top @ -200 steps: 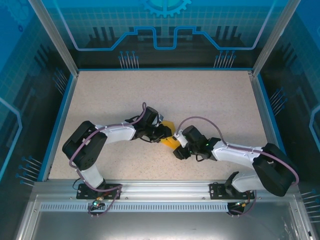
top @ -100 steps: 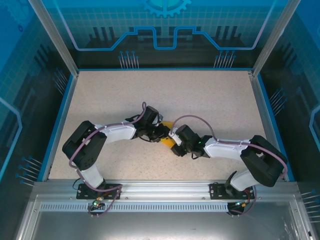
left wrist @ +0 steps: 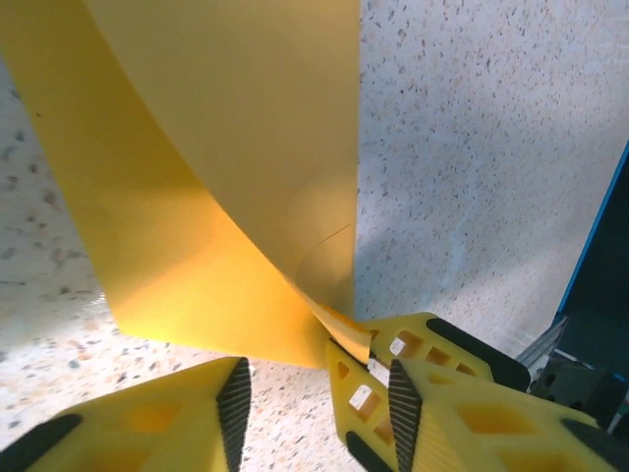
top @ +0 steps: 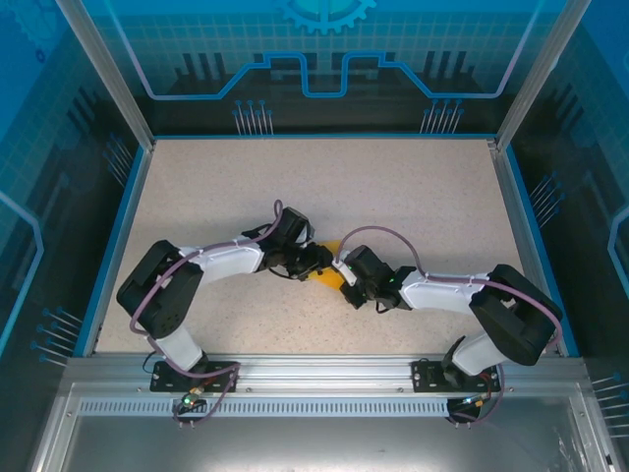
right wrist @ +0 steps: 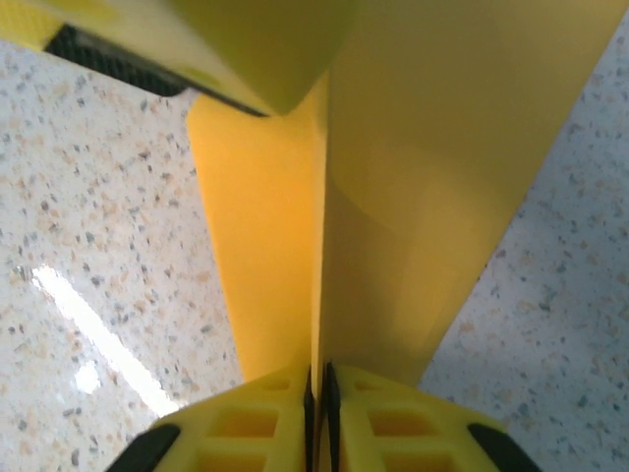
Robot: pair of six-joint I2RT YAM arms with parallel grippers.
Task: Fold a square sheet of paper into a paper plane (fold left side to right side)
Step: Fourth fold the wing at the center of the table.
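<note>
Orange-yellow item: thin orange-yellow square sheet of paper (top: pixel 329 276), mid-table between the two wrists, bent into a loose standing curl, not creased flat.
Support: speckled beige tabletop (top: pixel 393 197); the sheet's lower layer lies on it.
Left side: left gripper (left wrist: pixel 316 383), yellow fingers parted, black pads clear of the sheet's edge; narrower a second ago. Released.
Right side: right gripper (right wrist: pixel 319 382), fingers pressed together on the sheet's near edge; apart a second ago. Grasping the paper.
Change: hold passes from left to right.
Meaning: judged a hand-over within the left-to-right fold; edges not yet matched, crease still to press.
Risk: curl may spring back.
</note>
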